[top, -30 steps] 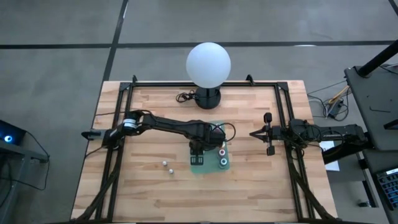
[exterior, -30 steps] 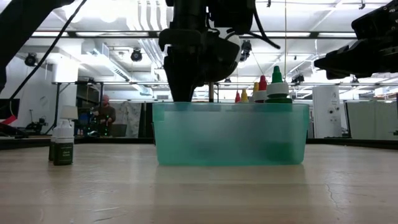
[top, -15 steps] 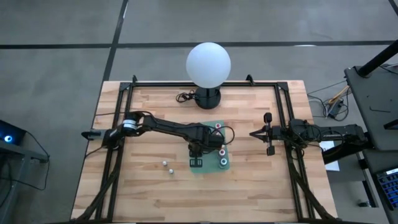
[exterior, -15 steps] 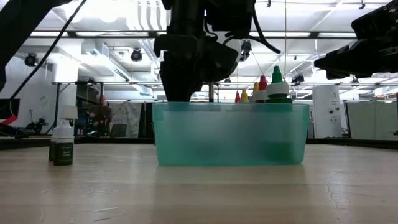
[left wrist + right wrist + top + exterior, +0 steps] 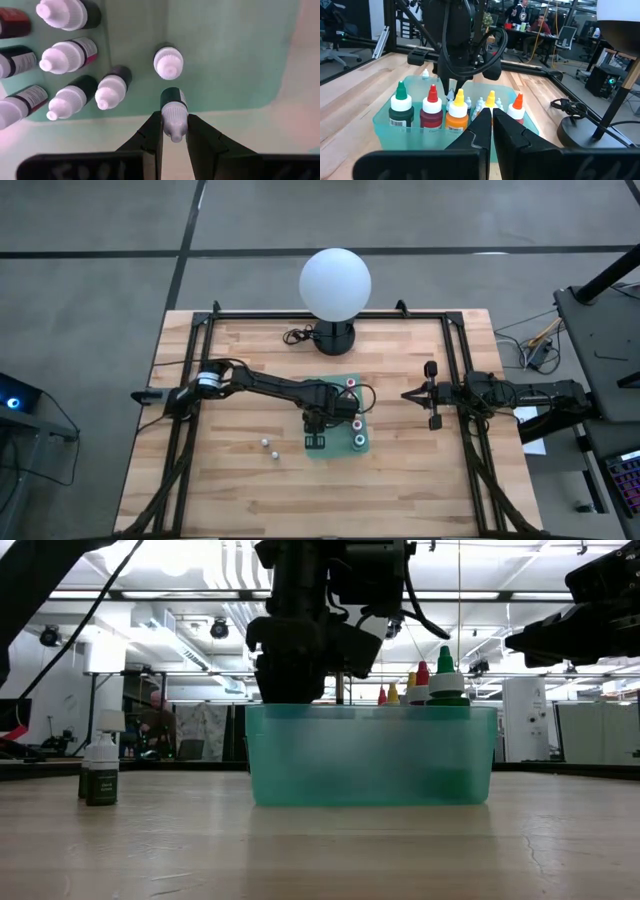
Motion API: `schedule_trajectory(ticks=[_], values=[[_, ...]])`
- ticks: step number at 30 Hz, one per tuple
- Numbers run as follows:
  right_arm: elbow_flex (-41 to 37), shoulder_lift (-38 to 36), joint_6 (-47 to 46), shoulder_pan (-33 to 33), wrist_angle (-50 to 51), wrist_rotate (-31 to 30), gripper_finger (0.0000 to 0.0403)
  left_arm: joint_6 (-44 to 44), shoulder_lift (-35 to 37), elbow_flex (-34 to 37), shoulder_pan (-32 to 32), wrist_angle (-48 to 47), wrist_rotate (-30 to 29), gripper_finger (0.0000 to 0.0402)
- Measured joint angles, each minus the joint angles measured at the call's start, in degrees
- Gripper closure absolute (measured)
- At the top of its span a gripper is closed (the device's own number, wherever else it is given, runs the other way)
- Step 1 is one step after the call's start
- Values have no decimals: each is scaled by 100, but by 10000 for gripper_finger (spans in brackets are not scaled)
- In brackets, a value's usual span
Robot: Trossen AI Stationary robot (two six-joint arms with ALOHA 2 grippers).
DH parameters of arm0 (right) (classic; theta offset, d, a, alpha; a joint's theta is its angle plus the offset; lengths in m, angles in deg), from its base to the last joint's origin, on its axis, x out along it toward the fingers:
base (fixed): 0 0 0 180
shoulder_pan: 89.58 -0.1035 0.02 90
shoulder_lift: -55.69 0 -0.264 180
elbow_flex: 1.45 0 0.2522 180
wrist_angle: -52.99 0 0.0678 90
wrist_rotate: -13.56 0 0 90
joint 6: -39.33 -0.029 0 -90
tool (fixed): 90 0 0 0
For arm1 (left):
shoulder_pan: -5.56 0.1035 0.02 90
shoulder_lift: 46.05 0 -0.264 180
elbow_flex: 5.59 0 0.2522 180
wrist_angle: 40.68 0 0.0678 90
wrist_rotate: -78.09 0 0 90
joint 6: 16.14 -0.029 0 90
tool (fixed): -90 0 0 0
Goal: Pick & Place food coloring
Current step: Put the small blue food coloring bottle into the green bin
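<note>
- High view: the left gripper [image 5: 318, 423] hangs over the teal bin [image 5: 338, 446] at frame centre, below the globe lamp [image 5: 335, 283]. Two small white-capped bottles [image 5: 270, 448] stand on the wooden table [image 5: 240, 490] to the lower left of the bin. The right gripper [image 5: 408, 394] waits at centre right, well apart from the bin.
- Low view: the left arm drops from the top into the bin's left half; the red, yellow and green tips of the tall dropper bottles [image 5: 425, 682] show above the rim at right. Two loose bottles stand at far left.
- Left wrist view: the fingers [image 5: 152, 134] are clamped on a white-capped food coloring bottle [image 5: 174, 115] at lower centre, above the bin floor near its edge. Another bottle [image 5: 168, 62] stands just above it in the frame, and more cluster at upper left. To do this well, I judge it should lower straight down, release only once the base sits flat, and stay clear of the neighbour.
- Right wrist view: the right fingers [image 5: 482, 127] sit together at lower centre, holding nothing, facing the row of coloured bottles.
</note>
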Motion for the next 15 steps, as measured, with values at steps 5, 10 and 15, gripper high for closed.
schedule_trajectory(ticks=[5,10,15], values=[[0,0,9,0,-2,0,394,21,0,0,0,35,-11,355],[0,0,10,0,0,0,394,21,0,23,1,72,-62,355],[0,0,5,0,-1,0,394,22,0,196,2,94,-63,355]])
